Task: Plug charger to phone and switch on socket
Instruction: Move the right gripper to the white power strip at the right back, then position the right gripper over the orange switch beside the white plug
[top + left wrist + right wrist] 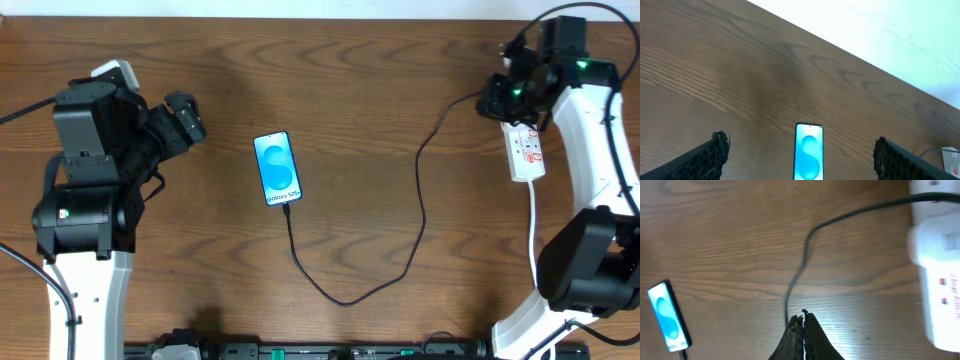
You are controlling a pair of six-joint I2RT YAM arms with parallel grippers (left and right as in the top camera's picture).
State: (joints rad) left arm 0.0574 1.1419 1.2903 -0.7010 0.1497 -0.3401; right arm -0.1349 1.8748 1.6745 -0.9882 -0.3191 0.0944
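Note:
The phone (277, 168) lies flat mid-table with its blue screen lit, also visible in the left wrist view (809, 152) and the right wrist view (669, 316). The charger's thin black cable (421, 215) meets the phone's bottom edge, loops toward the front and runs up to the socket (527, 150). The socket is a white strip with red marks at the right. My right gripper (804, 320) hovers beside the socket's far end (940, 280). Its fingers are pressed together with nothing between them, and the cable (801, 267) lies on the table below. My left gripper (800, 141) is open, well left of the phone.
The socket's thick white cord (533, 235) trails toward the front right past the right arm's base (585, 260). The left arm's base (85, 215) stands at the left. Bare wood lies between the phone and the cable's rising part.

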